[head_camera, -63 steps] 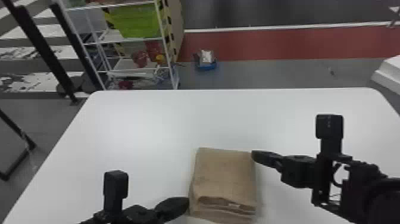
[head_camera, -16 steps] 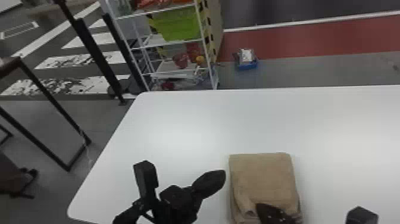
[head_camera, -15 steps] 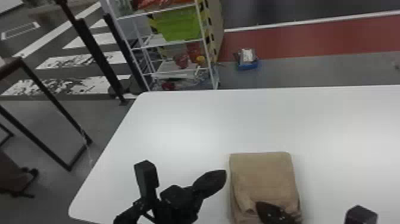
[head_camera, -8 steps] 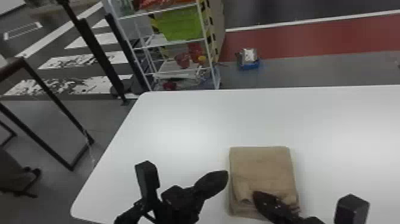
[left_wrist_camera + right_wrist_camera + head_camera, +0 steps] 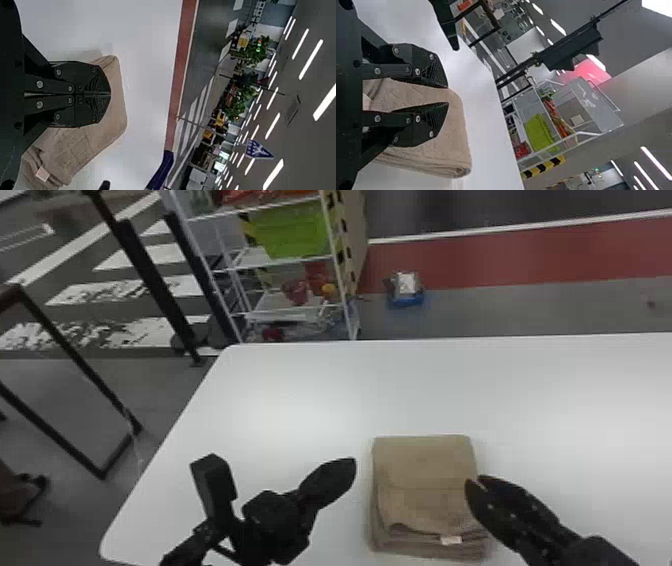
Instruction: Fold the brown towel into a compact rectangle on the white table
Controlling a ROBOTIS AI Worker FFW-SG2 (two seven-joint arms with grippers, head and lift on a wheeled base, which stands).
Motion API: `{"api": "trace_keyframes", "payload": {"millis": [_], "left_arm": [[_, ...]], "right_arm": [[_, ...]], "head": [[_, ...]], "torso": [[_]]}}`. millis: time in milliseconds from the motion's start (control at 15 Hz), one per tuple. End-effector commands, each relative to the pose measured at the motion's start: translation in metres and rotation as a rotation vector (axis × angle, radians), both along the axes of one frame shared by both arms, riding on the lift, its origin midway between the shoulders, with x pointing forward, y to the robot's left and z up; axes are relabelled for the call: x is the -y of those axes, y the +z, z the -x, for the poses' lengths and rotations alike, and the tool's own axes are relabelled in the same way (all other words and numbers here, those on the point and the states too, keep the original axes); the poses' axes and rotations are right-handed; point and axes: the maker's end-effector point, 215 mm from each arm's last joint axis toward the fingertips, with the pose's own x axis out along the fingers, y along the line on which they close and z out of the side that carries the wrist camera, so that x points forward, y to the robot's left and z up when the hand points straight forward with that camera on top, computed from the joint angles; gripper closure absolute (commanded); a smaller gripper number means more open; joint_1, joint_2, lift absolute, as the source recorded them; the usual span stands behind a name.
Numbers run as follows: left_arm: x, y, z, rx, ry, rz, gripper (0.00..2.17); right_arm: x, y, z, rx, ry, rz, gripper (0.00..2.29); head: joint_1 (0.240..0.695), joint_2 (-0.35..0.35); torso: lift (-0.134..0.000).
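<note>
The brown towel (image 5: 425, 475) lies folded into a layered, roughly rectangular stack on the white table (image 5: 300, 400), a small white tag at its near edge. Just left of the towel is my left gripper (image 5: 354, 462), its fingers together. In the left wrist view the left gripper (image 5: 110, 94) is shut, with the towel (image 5: 115, 107) beyond it. My right gripper (image 5: 472, 481) is over the towel's right edge. The right wrist view has the right gripper (image 5: 448, 95) open, the towel (image 5: 459, 130) behind its parted fingers; nothing is gripped.
Past the table's far edge stands a white wire shelf (image 5: 345, 290) with a green bin (image 5: 295, 232). A small blue item (image 5: 406, 292) rests on the floor. Dark metal frames (image 5: 75, 355) stand to the left of the table.
Over the last half second the right gripper has lifted off the towel's near part and moved right, its fingers parting. The towel's tag is now uncovered. The left arm has risen.
</note>
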Motion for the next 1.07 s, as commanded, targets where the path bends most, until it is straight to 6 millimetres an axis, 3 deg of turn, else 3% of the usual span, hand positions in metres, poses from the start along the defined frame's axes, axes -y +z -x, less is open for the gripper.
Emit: {"api": "trace_keyframes", "payload": {"millis": [0, 67, 133, 200, 267, 400, 533, 667, 733, 867, 1000], "left_arm": [[-0.002, 0.01, -0.007, 0.042, 0.023, -0.01, 1.53], [-0.004, 0.011, -0.009, 0.054, 0.034, -0.015, 1.03], [-0.009, 0.018, -0.015, 0.093, 0.061, -0.028, 0.31], [-0.015, 0.027, -0.02, 0.141, 0.092, -0.043, 0.04], [-0.019, 0.03, -0.023, 0.159, 0.11, -0.048, 0.04], [-0.025, 0.054, -0.031, 0.274, 0.185, -0.062, 0.04], [-0.018, 0.071, -0.035, 0.361, 0.251, -0.104, 0.04], [-0.003, 0.095, -0.036, 0.494, 0.344, -0.166, 0.04], [0.009, 0.097, -0.034, 0.515, 0.342, -0.175, 0.04], [0.026, 0.079, -0.036, 0.447, 0.32, -0.19, 0.05], [0.03, 0.07, -0.037, 0.412, 0.343, -0.206, 0.05]], "right_arm": [[0.055, 0.031, -0.024, 0.091, -0.098, 0.058, 0.08], [0.078, 0.038, -0.032, 0.113, -0.139, 0.094, 0.08], [0.105, 0.045, -0.042, 0.13, -0.187, 0.124, 0.08], [0.132, 0.05, -0.048, 0.138, -0.23, 0.154, 0.08], [0.151, 0.058, -0.053, 0.148, -0.261, 0.18, 0.08], [0.189, 0.064, -0.058, 0.155, -0.324, 0.209, 0.08], [0.205, 0.073, -0.061, 0.178, -0.368, 0.226, 0.08], [0.212, 0.1, -0.065, 0.262, -0.443, 0.22, 0.08], [0.209, 0.098, -0.064, 0.26, -0.455, 0.209, 0.08], [0.203, 0.104, -0.062, 0.288, -0.489, 0.205, 0.09], [0.201, 0.104, -0.059, 0.306, -0.52, 0.224, 0.09]], "head": [[0.695, 0.252], [0.695, 0.225], [0.695, 0.166], [0.695, 0.135], [0.695, 0.111], [0.695, 0.062], [0.695, 0.009], [0.695, -0.019], [0.695, -0.03], [0.695, -0.055], [0.695, -0.093]], "torso": [[-0.124], [-0.124], [-0.124], [-0.124], [-0.124], [-0.124], [-0.124], [-0.124], [-0.124], [-0.124], [-0.124]]}}
